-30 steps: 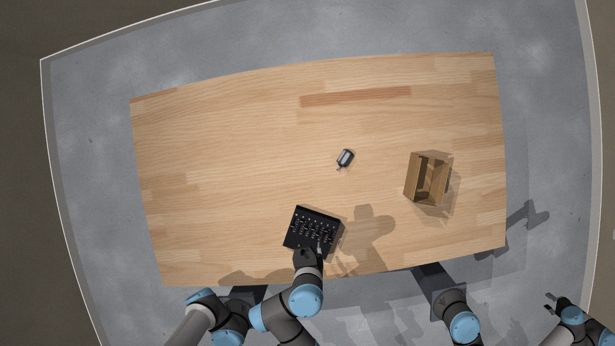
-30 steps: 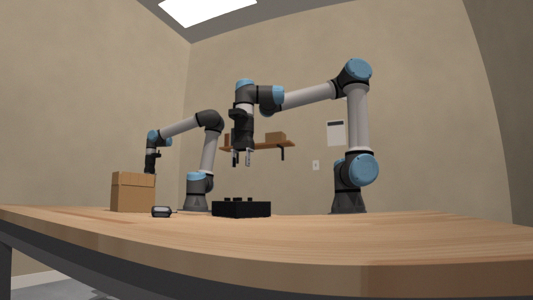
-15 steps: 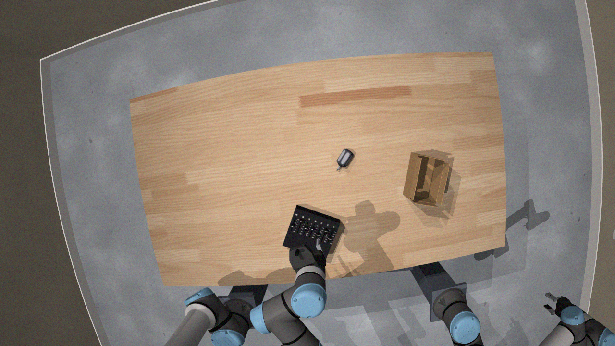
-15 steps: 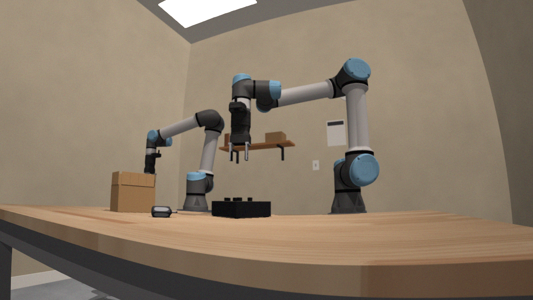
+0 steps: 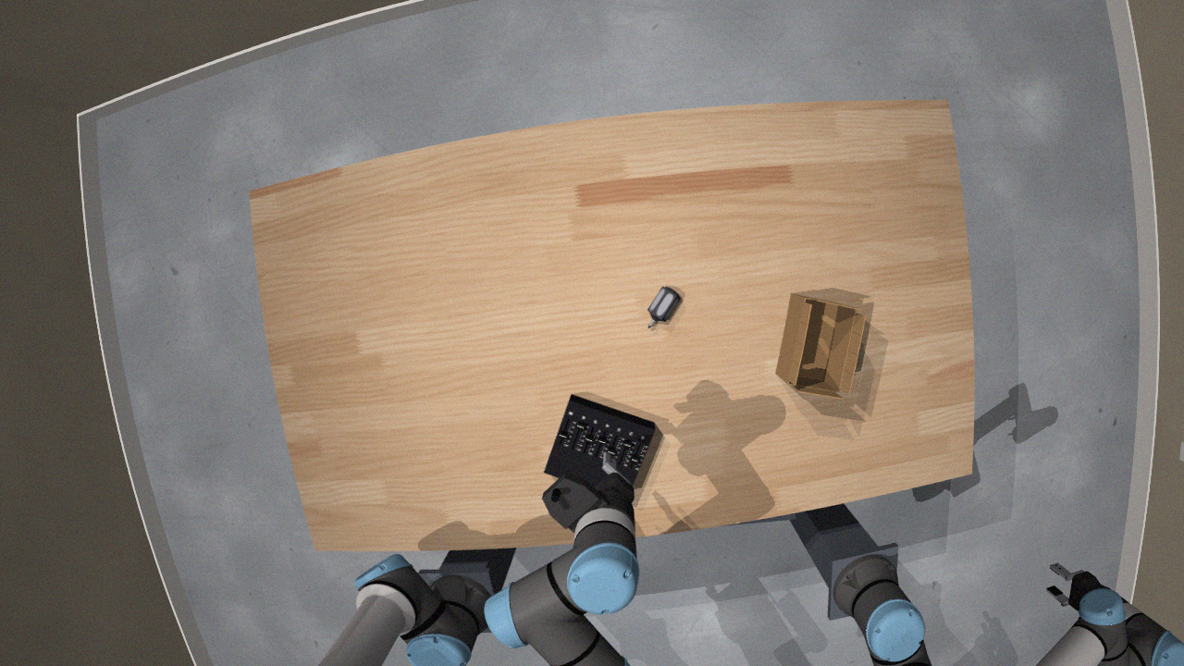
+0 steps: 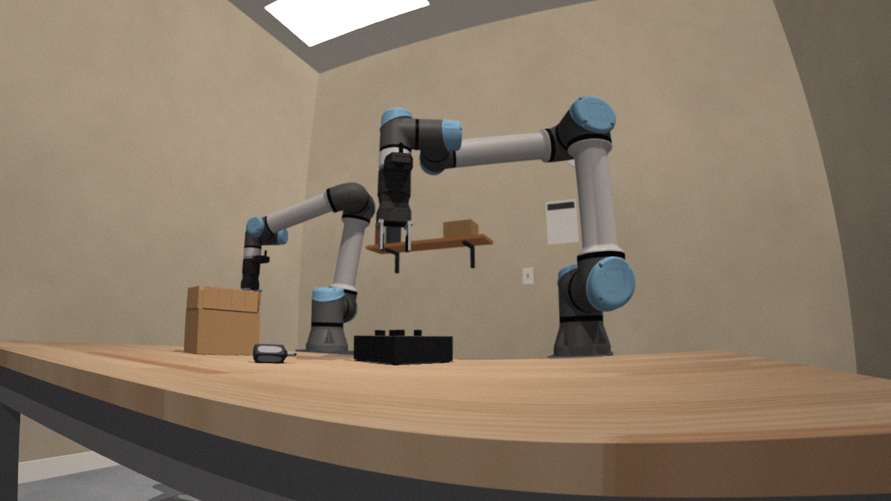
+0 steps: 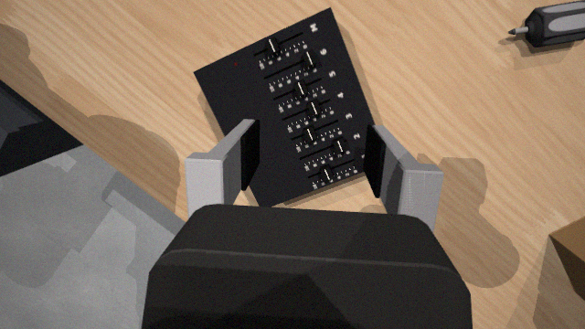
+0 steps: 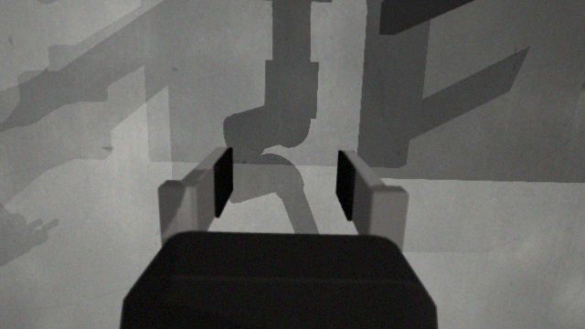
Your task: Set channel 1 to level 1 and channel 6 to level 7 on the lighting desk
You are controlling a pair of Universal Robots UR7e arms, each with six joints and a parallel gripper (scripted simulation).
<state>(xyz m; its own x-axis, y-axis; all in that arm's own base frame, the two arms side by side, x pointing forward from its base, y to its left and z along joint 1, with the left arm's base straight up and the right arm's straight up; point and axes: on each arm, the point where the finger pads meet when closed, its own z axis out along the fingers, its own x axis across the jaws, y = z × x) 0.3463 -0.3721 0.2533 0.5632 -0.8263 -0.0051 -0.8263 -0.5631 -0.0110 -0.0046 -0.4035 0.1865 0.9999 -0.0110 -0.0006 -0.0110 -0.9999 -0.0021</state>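
Table (image 5: pixel 413 289) (image 6: pixel 498 399) (image 7: pixel 411 68): pale striped wood, long boards. Box (image 5: pixel 790 339) (image 6: pixel 222 330) (image 7: pixel 567 238): brown card, open flaps, well apart from the work. Right tool (image 5: pixel 1057 581) (image 6: pixel 250 287) (image 8: pixel 284 183) off the table, spread, nothing gripped. Left tool (image 5: pixel 610 467) (image 6: pixel 395 249) (image 7: pixel 313 157) above the desk, released, pads apart.

Desk (image 5: pixel 562 460) (image 6: pixel 423 348) (image 7: pixel 242 105) on table's near side by the arms: matte black, boxy, white marks, slots parallel. Step looks like lining up over channel 1. Square the pads to the slot first, centre on the cap, then drop straight; closing along the slot should spare channel 2. Pinch lightly, slide slowly, open fully, lift straight.

Driver (image 5: pixel 664 304) (image 6: pixel 270 353) (image 7: pixel 548 23): grey-black faceted handle, thin metal tip; leave it.

Cap 1 (image 7: pixel 326 174): small dark block, white line; seems to need moving toward its label. Cap 6 (image 7: pixel 309 60): near its label, must travel away. Check each white line against the scale.
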